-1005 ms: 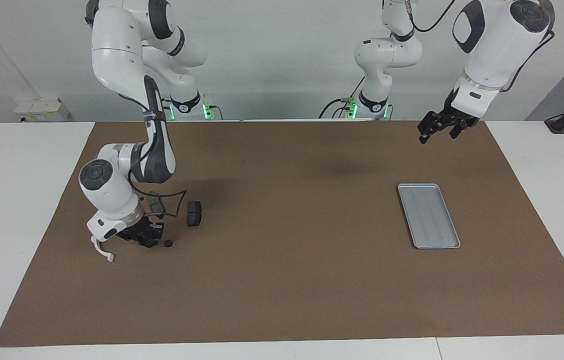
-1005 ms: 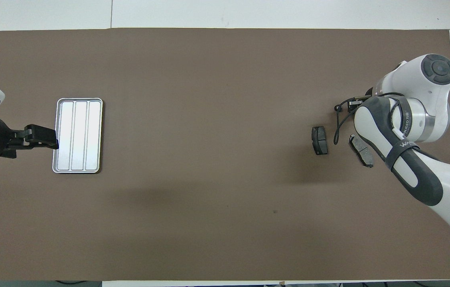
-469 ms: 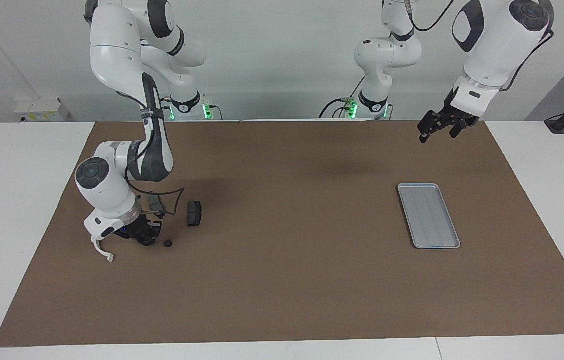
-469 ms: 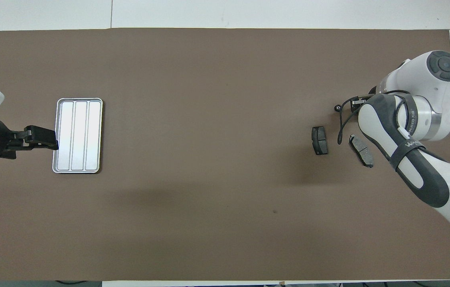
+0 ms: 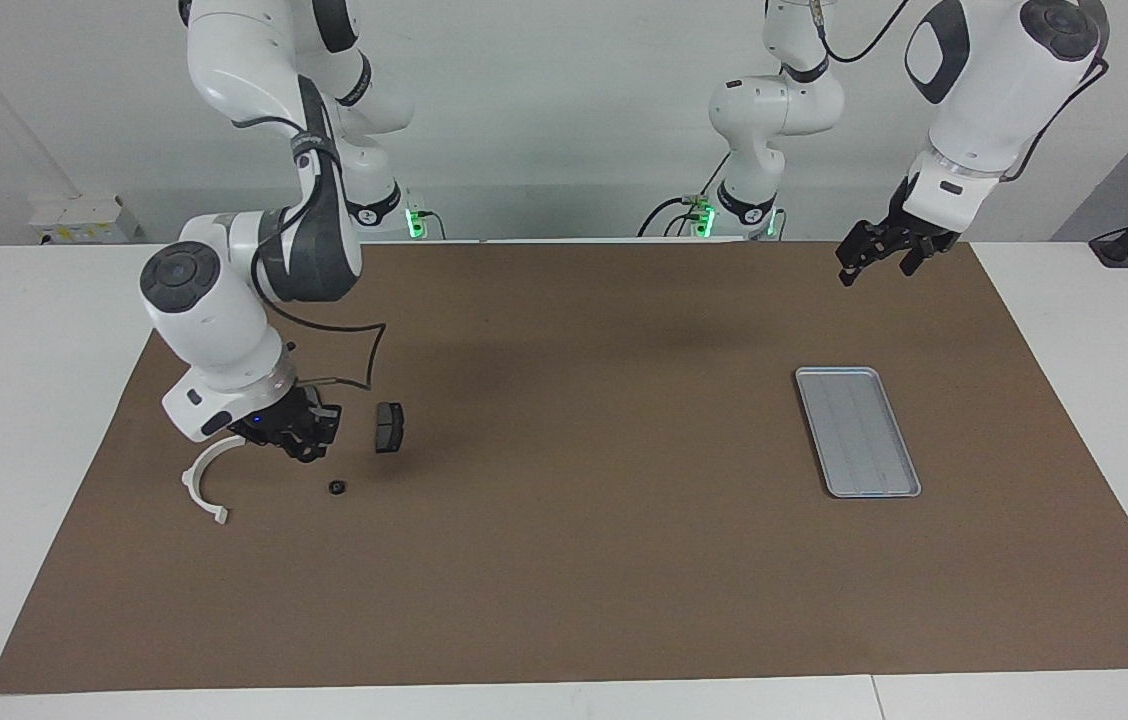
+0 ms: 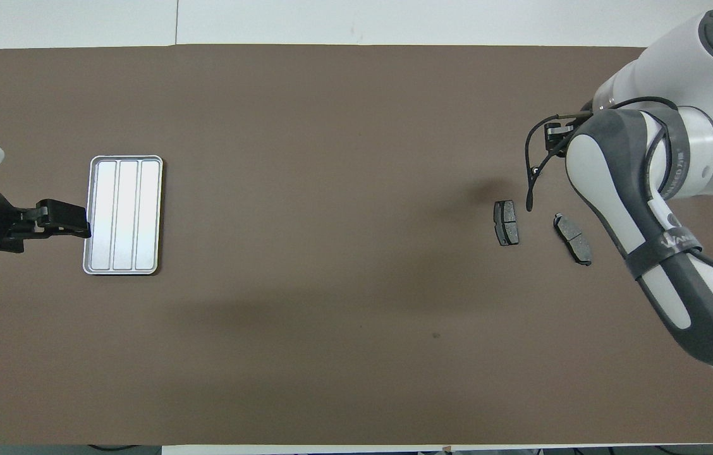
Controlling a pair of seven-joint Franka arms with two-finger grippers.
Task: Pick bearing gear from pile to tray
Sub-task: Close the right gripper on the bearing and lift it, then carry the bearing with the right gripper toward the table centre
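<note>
At the right arm's end of the worktop (image 5: pixel 574 560), my right gripper (image 5: pixel 302 443) is rising above the pile (image 5: pixel 324 460). It points straight down, wrist cable looping out beside it. Jaws: can't tell from here whether they're spread or pinching anything, since the dark tip blends together. In the overhead view my own forearm covers the tip.

Pile check: one dark brake pad (image 5: pixel 388 427) (image 6: pixel 506 222) lies flat on the worktop just beside the gripper, toward the table's middle. The 2nd brake pad (image 6: pixel 572 238) is close by, right at the edge of my arm as seen from overhead, and the two pads are apart, not touching. The white half-ring bracket (image 5: pixel 202 487) lies on the worktop with its open side toward the table's middle, partly under my wrist flange in the facing view. A tiny black round piece (image 5: pixel 335 487) sits alone on the worktop, farther from the robots than the first pad, touching nothing.

The tray (image 5: pixel 859 430) (image 6: pixel 122 215) is well apart from all that, flat at the left arm's end, long side running away from the robots, ridges showing, nothing in it.

My left arm waits. The left gripper (image 5: pixel 876 268) (image 6: pixel 78 220) is up in the air near the tray's robot-side end, jaws spread, holding nothing.
</note>
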